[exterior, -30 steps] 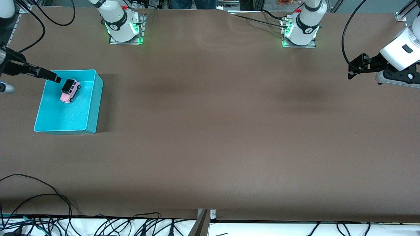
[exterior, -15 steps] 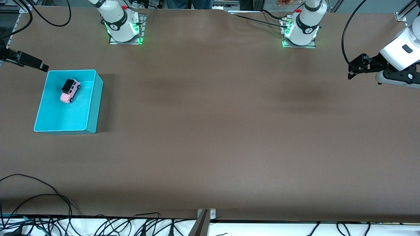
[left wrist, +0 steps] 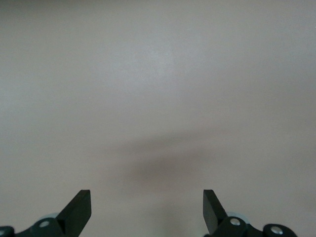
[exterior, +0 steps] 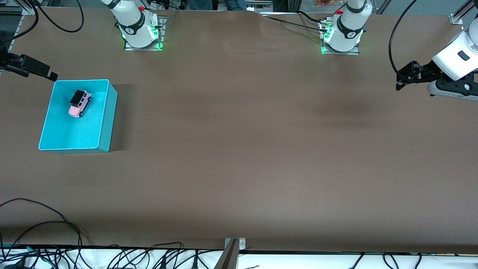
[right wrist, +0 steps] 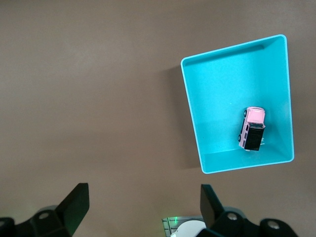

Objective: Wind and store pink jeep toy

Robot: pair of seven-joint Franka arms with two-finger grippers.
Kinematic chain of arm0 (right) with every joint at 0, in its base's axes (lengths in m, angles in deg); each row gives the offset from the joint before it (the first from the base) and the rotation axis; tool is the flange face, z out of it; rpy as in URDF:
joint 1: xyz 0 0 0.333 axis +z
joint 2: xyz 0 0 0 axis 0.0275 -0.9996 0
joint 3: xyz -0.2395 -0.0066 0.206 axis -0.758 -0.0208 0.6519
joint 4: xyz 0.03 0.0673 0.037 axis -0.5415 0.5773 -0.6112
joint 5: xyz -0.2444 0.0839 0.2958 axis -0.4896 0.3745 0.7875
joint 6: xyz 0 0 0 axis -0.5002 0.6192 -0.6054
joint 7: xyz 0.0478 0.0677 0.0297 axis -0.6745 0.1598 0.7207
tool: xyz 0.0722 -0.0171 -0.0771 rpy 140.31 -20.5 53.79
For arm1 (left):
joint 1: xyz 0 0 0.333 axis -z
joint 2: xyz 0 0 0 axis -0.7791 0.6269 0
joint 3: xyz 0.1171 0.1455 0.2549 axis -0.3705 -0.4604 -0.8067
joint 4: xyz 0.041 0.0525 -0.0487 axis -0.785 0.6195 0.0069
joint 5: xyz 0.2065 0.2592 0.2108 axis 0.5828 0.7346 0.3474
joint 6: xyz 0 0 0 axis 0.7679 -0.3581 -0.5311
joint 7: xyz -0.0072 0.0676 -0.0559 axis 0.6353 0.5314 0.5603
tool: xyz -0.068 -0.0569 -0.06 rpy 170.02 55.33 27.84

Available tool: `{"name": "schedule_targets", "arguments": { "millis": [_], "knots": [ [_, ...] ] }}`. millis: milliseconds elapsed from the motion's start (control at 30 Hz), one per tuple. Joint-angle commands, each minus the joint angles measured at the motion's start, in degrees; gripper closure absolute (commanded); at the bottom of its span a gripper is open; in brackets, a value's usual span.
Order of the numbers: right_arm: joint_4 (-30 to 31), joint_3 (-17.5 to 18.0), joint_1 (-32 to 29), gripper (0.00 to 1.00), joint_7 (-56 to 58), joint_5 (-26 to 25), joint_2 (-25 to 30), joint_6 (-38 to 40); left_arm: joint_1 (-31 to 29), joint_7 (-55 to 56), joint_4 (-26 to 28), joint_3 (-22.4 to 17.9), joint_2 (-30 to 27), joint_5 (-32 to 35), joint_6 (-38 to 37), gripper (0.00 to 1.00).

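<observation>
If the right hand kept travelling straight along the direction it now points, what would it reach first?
Probably just bare table. The open right hand points down beside the turquoise bin, which holds the pink jeep toy, off to one side. Depth is hard to judge.

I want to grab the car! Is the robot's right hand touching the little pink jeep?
Apart. The front view shows the right gripper open, outside the turquoise bin, with the pink jeep alone inside.

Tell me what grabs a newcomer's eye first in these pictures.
The turquoise bin at the right arm's end of the brown table, with the pink jeep toy upright inside. The right gripper hangs open beside the bin; the left gripper waits open at the left arm's end.
</observation>
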Motion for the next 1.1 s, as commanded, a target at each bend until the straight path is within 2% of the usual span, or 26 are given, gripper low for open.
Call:
{"name": "schedule_targets", "arguments": {
  "millis": [0,267,1067],
  "knots": [
    [-1.9,1.4,-1.3,0.0,4.1,-2.5,-0.5,-0.3,-0.6,0.3,-0.6,0.4,0.1,-1.0,-0.3,0.0],
    [-1.7,1.2,-1.2,0.0,3.9,-2.4,-0.5,-2.8,-0.6,0.3,-0.6,0.4,0.1,-1.0,-0.3,0.0],
    [-2.0,1.5,-0.3,0.0,5.4,-2.0,-1.2,-4.0,-0.6,0.3,-0.6,0.5,0.1,-1.0,-0.3,0.0]
  ]
}}
